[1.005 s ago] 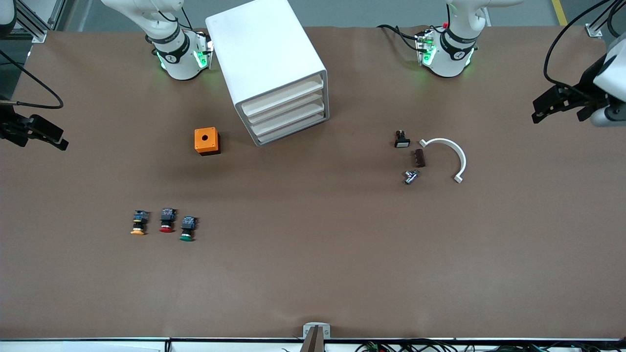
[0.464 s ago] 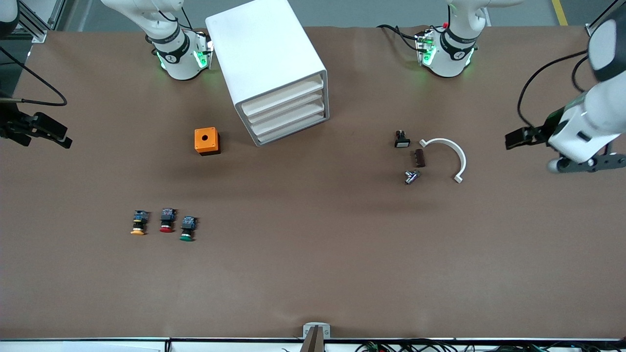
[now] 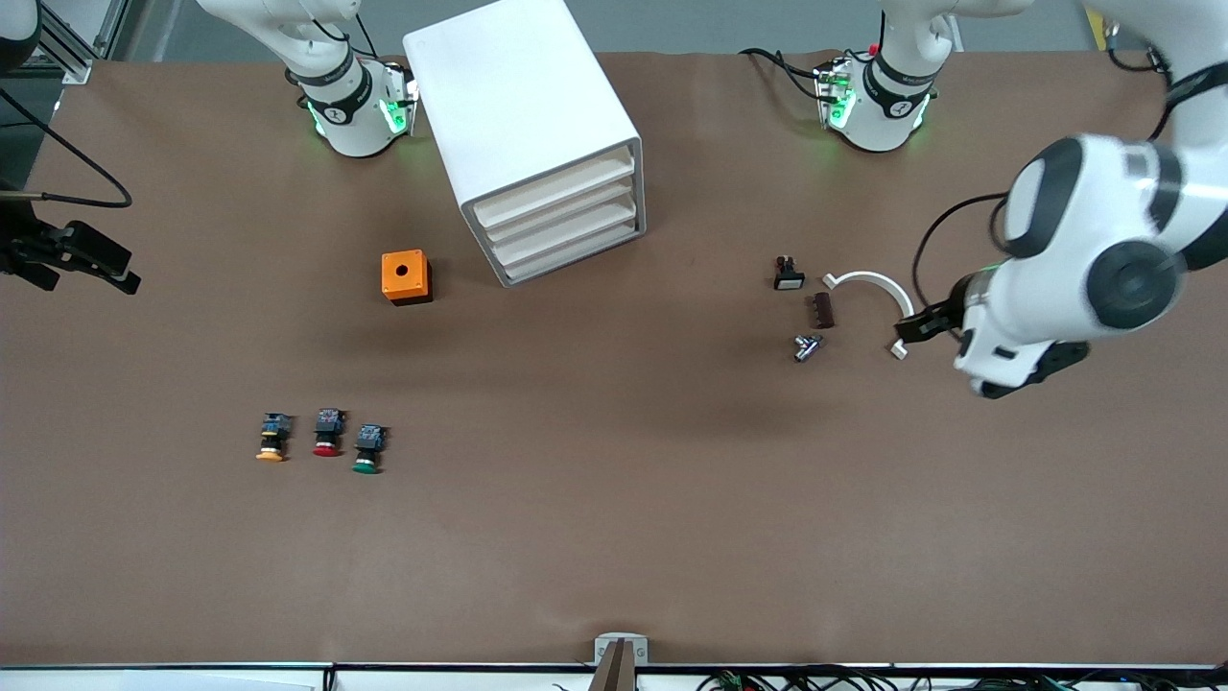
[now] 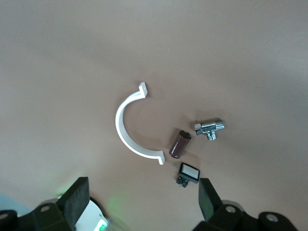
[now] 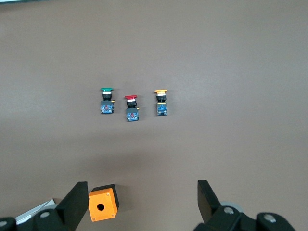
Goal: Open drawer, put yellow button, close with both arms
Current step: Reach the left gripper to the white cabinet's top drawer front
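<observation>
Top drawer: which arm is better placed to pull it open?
Probably left. The left pincer, open, hangs over the white curved clip, toward the drawer front. The right pincer, also open, waits at the table's edge, side-on to the cabinet.

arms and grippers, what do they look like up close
Both arms are glossy white with rounded shells and black joint bands. The left arm has a round black joint cap and a black cable looping beside it. The bases glow green. The left gripper and right gripper have flat black wedge-shaped fingers.
</observation>
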Controlling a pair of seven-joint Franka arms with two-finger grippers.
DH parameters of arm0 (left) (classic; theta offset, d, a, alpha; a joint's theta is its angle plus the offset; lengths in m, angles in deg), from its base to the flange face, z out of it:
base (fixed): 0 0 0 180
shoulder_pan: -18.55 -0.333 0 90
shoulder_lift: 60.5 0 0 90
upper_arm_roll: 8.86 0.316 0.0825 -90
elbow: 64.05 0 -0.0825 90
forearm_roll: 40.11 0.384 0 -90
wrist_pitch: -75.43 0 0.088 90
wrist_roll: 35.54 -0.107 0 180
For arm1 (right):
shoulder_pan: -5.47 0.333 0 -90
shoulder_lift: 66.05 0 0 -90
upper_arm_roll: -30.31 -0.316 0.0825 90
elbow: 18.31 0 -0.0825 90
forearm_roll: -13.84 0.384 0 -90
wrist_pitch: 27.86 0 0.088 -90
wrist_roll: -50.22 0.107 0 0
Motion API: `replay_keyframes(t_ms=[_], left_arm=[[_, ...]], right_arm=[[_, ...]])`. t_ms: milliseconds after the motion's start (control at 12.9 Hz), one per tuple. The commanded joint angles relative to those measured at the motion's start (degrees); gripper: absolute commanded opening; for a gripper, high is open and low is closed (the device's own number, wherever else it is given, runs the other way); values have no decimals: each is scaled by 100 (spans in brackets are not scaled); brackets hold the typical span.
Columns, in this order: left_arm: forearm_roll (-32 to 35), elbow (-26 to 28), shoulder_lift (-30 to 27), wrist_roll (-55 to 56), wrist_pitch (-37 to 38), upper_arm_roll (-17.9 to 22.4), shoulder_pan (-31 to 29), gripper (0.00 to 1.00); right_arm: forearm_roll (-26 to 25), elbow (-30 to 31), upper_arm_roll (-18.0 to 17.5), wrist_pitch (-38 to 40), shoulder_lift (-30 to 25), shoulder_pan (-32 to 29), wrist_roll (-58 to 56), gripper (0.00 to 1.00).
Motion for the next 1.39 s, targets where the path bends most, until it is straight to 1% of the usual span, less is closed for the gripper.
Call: replay_keyframes(t_ms=[0,155,232,386,464,541,696,773,850,928,1005,1082,1159,1237,1314], left_arm=[[7,-260,458,681,269,-4,261,100],[-194,-322,722,1426,331,-4,489,100],[-491,-330,827,2004,331,4,612,100],[-1290,-357,951,3226,331,-4,885,100],[-1746,-461,1099,3815,331,-4,1025,100],[-2221,-610,1258,4473,331,-4,1288,100],[-2733,-743,1618,5870,331,4,1719,100],[-3057,-831,1820,6617,314,-4,1808,100],[-3504,-962,2013,7181,314,-4,1904,100],[-4022,-963,2067,7648,305,-4,1914,100],[-4689,-963,2085,8079,296,4,1923,100],[-5409,-963,2146,8362,305,4,1879,99],[-5912,-955,2147,8565,322,4,1853,99],[-6222,-955,2156,8862,322,4,1870,99],[-6347,-955,2173,9170,322,-4,1949,97]], right_arm=[[21,148,68,-47,-149,74,-62,100],[12,148,68,-38,-149,91,-71,100],[21,148,68,-38,-149,91,-62,100],[21,148,68,-38,-149,100,-71,100],[21,148,68,-38,-149,109,-62,100],[21,148,68,-38,-149,109,-62,100],[21,148,68,-29,-149,109,-62,100],[21,148,68,-29,-149,109,-62,100],[21,148,68,-29,-149,100,-62,100],[21,148,68,-29,-149,100,-62,100],[21,148,68,-21,-149,109,-62,100],[21,148,68,-3,-140,100,-62,100],[12,148,68,-3,-140,100,-71,100],[21,148,68,6,-140,100,-71,100],[21,148,68,6,-140,100,-71,100]])
